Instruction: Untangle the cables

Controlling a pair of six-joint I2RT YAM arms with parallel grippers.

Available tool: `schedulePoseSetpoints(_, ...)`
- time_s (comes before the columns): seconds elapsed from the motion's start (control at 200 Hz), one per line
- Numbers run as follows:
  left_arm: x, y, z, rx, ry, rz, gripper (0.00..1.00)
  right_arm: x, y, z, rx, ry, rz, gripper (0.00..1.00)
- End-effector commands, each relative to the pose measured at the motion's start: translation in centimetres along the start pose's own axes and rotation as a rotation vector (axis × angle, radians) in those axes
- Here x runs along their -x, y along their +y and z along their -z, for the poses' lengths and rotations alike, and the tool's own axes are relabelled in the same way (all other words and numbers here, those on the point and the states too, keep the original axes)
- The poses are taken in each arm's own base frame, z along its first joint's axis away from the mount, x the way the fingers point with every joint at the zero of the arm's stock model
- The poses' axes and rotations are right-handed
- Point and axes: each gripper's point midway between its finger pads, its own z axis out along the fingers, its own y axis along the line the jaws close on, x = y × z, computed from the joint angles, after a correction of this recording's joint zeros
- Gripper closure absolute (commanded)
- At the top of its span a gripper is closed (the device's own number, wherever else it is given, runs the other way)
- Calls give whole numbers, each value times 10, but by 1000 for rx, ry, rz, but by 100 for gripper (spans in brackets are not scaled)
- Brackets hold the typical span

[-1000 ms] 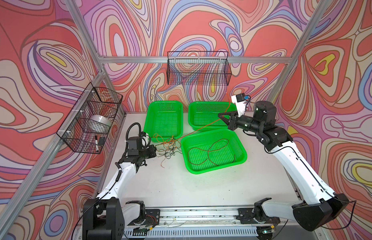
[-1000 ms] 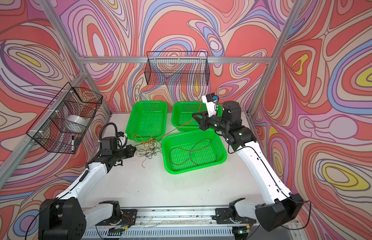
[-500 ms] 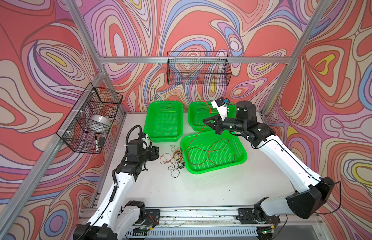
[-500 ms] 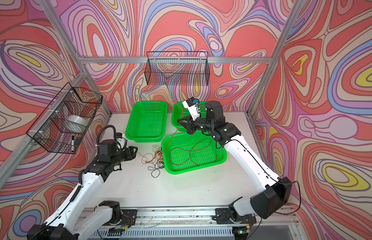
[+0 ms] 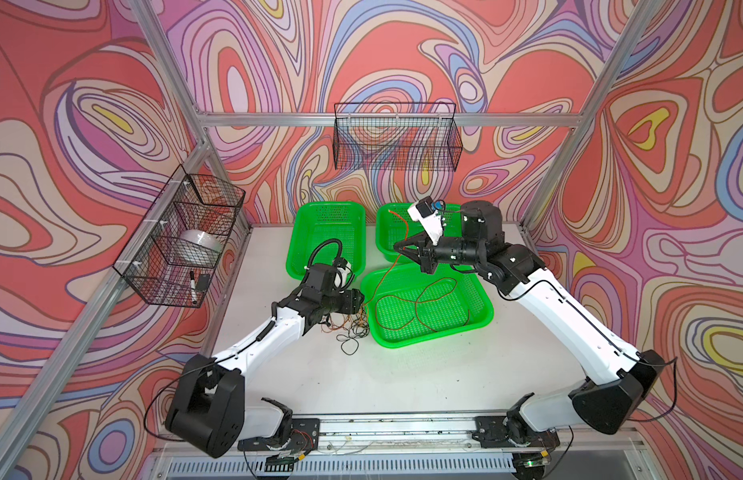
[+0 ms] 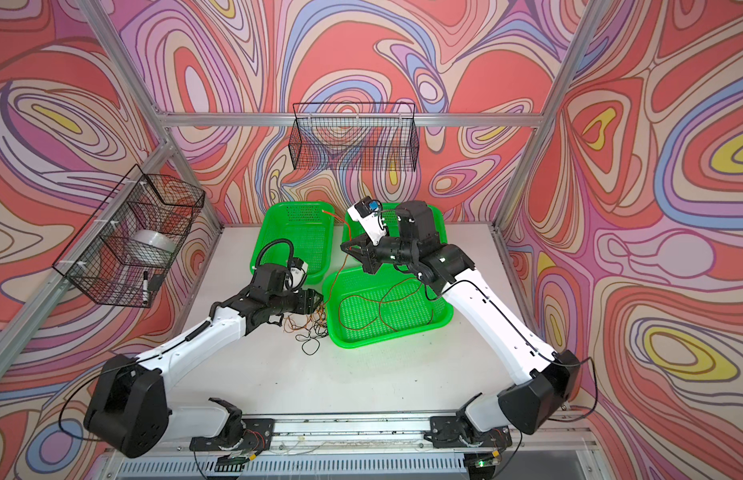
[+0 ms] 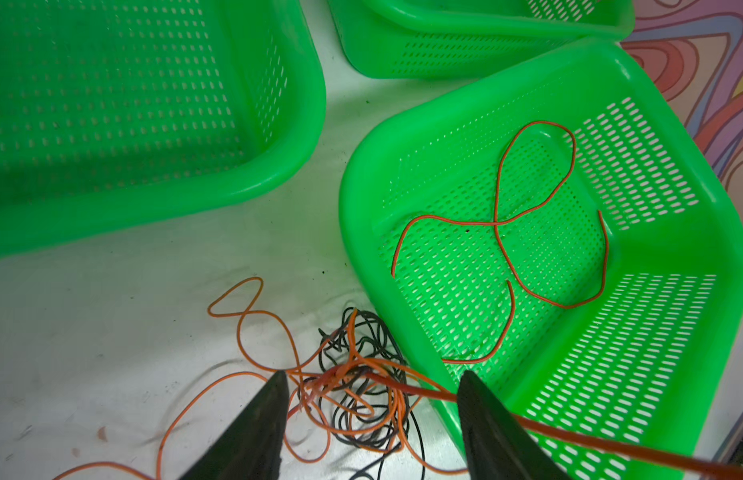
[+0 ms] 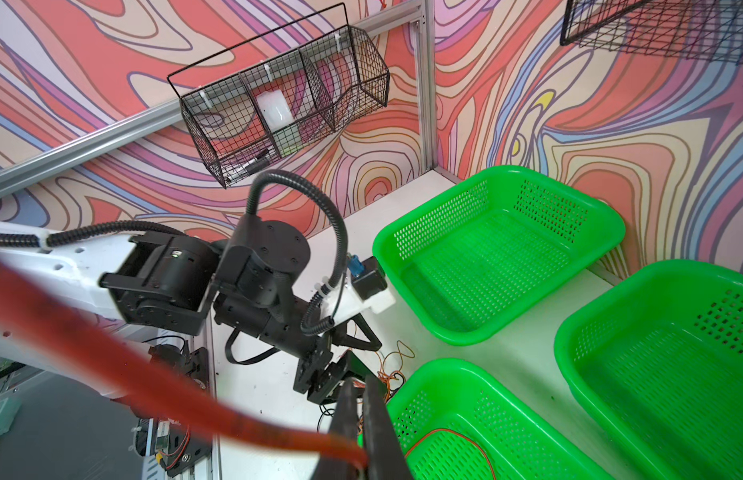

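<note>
Top views, right gripper (image 5: 399,250): is pinching the orange-red cable (image 5: 384,274) in the air between the far baskets (image 5: 326,208) and the near basket (image 5: 484,309). The jaws look closed on it. A short tail is sticking up behind the gripper, and the long run is slanting down to the tangle (image 5: 351,328).
Top views, left gripper (image 6: 319,300): is hovering low over the tangle, which is lying on the table (image 6: 278,374) just beside the near basket's rim.
Top views, dark red cable (image 5: 438,291): is lying loose inside the near basket, apart from the tangle.
Left wrist, fingers (image 7: 257,428): are standing wide apart and clamping nothing. The knot of orange and black strands (image 7: 353,378) is sitting between the tips.
Left wrist, orange-red cable (image 7: 610,444): is leaving the knot in a straight line, crossing behind one finger and passing over the basket.
Right wrist, fingers (image 8: 376,419): are pressing together on the orange-red cable (image 8: 132,365), which is blurring close to the lens.
Handling, judged: the wire is looking thin, light and limp, with likely slick insulation. A hard pull is probably cinching the knot rather than freeing it.
Where to hold, judged: pin the knot's bulk to the table and take one strand only, close to where it exits the knot. Grabbing several strands at once is risking dragging the whole bundle.
</note>
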Motion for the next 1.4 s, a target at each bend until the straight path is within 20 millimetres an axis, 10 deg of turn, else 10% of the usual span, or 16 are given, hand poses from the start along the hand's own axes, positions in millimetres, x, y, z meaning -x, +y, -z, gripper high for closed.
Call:
schedulePoseSetpoints(0.0,5,-6,-8,-42,-22,19,35,10,4,-1,1,-14,36,100)
schedulePoseSetpoints(0.566,-18,20,-14,57,-9,43,43,31,19,-28,52,-10,107,100)
schedulePoseSetpoints(0.836,22,45,72,280,-364,-44,33,55,-6,-36,-95,-44,20,100)
schedulePoseSetpoints(1.006,19,28,113,195,-505,-69,33,61,-16,-41,-135,-56,-48,100)
schedulePoseSetpoints(1.392,-53,-14,61,-10,-338,-82,35,76,-12,-41,-130,-115,-124,100)
